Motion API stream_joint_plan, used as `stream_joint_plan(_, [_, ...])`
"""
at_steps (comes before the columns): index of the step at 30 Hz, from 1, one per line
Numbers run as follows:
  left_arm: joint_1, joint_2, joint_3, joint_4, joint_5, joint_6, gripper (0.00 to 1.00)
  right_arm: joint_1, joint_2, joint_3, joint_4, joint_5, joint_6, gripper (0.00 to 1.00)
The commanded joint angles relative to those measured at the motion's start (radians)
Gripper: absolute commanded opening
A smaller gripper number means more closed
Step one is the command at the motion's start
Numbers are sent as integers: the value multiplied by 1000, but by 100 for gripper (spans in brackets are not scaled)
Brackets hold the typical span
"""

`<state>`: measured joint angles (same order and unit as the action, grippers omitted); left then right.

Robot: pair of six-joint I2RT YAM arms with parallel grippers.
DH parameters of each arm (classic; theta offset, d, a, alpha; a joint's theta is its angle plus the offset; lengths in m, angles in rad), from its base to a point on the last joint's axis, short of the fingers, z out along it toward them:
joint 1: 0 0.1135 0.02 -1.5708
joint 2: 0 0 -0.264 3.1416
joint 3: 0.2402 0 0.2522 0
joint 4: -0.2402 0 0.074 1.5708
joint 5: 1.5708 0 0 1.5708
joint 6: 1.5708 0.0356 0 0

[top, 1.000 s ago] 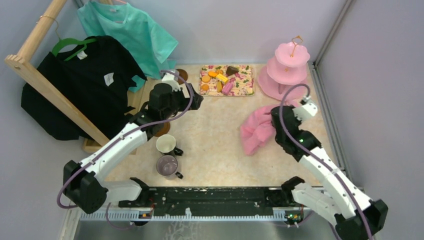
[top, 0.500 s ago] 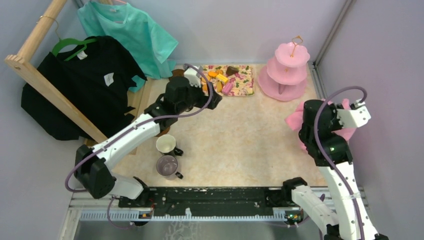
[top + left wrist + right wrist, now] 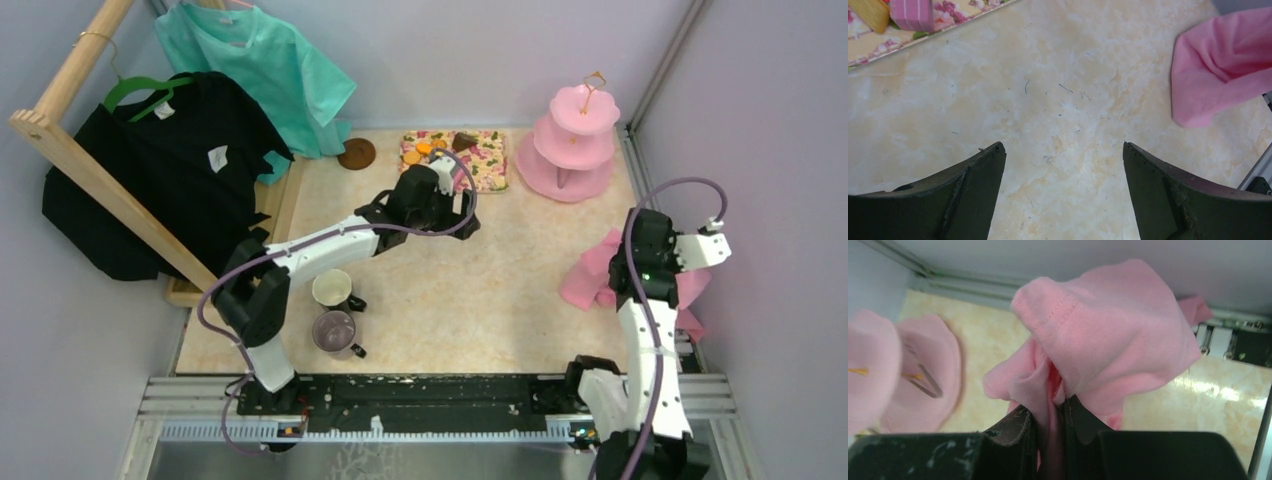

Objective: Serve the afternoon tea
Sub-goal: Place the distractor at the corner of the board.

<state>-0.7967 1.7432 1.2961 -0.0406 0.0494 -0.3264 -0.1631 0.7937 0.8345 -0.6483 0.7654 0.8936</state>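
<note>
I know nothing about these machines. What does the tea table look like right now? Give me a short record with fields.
Left end effector: open, empty, over bare tabletop near the floral mat
Right end effector: shut on the pink cloth, at the right edge
Cake stand: back right, no snacks visible on it
Snacks: on the floral mat
Mugs: white mug and grey-purple mug, front left, close together
Saucer: back, left of the mat
</note>
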Motion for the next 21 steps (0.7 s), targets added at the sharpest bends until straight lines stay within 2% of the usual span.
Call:
stream_joint_plan(1, [-9,45,59,72,24,-22,92,-74,63,-124,172,-256,45,0])
stream_joint_plan(6, [-10,74,75,83,21,-15,92,-80,150,-197,253,-290,94,0])
stream_joint_plan(7, [-9,76,75,82,21,-13,92,-81,185,-196,258,-303,93,5])
stream_joint_plan(8, [-9,77,75,82,21,-12,92,-81,211,-189,256,-311,96,26])
stream_joint_plan(11, [-9,67,66,88,16,-10,92,-82,251,-169,247,-330,96,51])
stream_joint_plan(15, [-9,44,48,103,7,-13,94,-82,176,-166,276,-330,37,69])
stream_joint_plan(17, [-9,40,46,105,6,-17,94,-82,131,-147,266,-323,12,72])
stream_joint_plan(21, [-8,23,38,118,12,-34,95,-82,94,-82,219,-348,-2,73])
